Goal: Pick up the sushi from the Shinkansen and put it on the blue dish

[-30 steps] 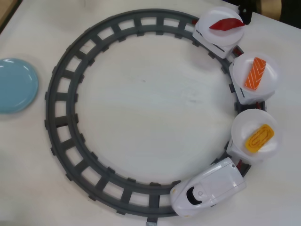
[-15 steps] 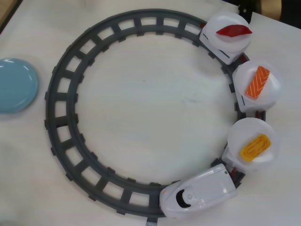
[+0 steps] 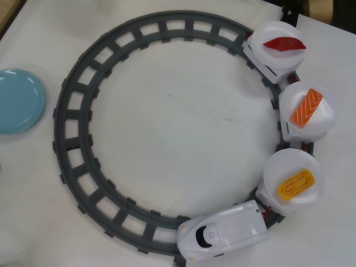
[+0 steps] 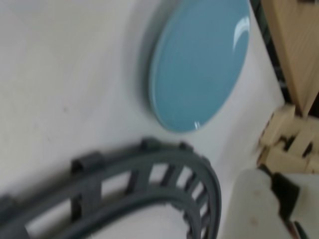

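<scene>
In the overhead view the yellow-orange sushi (image 3: 296, 184) lies on the round white plate (image 3: 278, 167) of the first car behind the white Shinkansen (image 3: 225, 231), at the lower right of the grey ring track (image 3: 72, 139). The light-blue dish (image 3: 16, 101) sits empty at the left edge, outside the track. The wrist view shows the blue dish (image 4: 199, 64) close up, with a curve of the track (image 4: 149, 164) below it. A blurred whitish part (image 4: 254, 204) at that view's lower right may be my gripper; its jaws cannot be made out. No arm shows in the overhead view.
Two more cars carry white plates, one with an orange white-striped salmon piece (image 3: 306, 107) and one with a dark red pointed piece (image 3: 284, 43). Pale wooden pieces (image 4: 294, 50) stand at the right of the wrist view, beside the dish.
</scene>
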Robot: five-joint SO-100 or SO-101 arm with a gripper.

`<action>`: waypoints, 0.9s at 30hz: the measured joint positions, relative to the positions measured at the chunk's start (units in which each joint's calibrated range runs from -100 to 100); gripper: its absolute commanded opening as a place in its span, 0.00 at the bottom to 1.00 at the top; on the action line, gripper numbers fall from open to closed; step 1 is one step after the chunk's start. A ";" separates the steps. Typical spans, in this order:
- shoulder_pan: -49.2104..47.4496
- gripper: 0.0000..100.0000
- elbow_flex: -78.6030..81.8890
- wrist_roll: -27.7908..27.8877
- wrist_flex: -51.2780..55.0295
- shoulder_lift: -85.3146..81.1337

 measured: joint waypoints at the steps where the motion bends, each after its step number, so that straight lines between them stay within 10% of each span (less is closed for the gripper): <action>1: 1.23 0.03 -2.29 0.31 0.59 1.94; 27: 31.63 0.03 -28.73 12.26 24.20 21.76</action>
